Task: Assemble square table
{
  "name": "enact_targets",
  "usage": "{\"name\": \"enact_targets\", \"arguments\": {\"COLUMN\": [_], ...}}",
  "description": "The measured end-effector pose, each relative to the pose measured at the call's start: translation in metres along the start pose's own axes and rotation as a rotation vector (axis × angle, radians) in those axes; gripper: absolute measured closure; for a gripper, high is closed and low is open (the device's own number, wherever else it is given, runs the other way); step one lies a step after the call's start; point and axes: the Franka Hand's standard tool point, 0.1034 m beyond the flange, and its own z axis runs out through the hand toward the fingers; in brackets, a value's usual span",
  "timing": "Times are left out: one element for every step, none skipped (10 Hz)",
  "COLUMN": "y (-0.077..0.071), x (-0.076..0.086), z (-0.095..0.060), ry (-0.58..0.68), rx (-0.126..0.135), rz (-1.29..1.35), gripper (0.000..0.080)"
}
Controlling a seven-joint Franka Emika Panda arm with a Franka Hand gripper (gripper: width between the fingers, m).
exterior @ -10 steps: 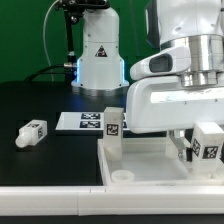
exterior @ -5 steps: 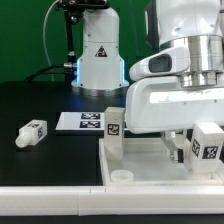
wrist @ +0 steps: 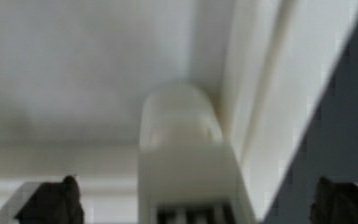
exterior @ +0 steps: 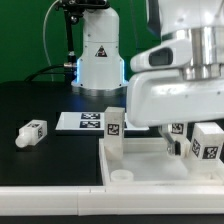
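The white square table top (exterior: 140, 160) lies at the exterior view's right, with an open round socket (exterior: 122, 173) at its near corner. One tagged leg (exterior: 113, 123) stands upright at its far corner, another (exterior: 208, 141) at the right. My gripper (exterior: 177, 126) hangs over the right-hand leg in the top. In the wrist view that white leg (wrist: 190, 140) stands between my fingertips (wrist: 51, 200) with gaps on both sides; the gripper (wrist: 197, 205) is open. A loose leg (exterior: 31, 131) lies on the black table at the left.
The marker board (exterior: 80, 121) lies behind the table top. The robot base (exterior: 100, 55) stands at the back. A long white rail (exterior: 50, 195) runs along the front edge.
My hand has risen a little above the table top. The leg behind it now shows its tag. The other legs and the top have not moved.
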Motion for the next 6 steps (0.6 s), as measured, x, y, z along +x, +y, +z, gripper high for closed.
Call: {"name": "enact_targets", "arguments": {"y": [-0.0020,-0.0061,-0.0085,-0.0073,-0.0067,-0.0031], "x": [0.0051,0.0003,0.0011,0.0080,0.0079,0.0080], "z": [-0.0085,-0.0118,-0.0171,-0.0144,-0.0086,-0.0086], "ry": [-0.024,-0.115,-0.218,-0.260,-0.320,-0.421], "rx": [0.013,0.028,0.039,0.041,0.049,0.058], "rz": [0.011,0.025,0.034,0.026,0.026,0.017], "gripper": [0.0150,0.0150,0.0150,0.0150,0.0150,0.0150]}}
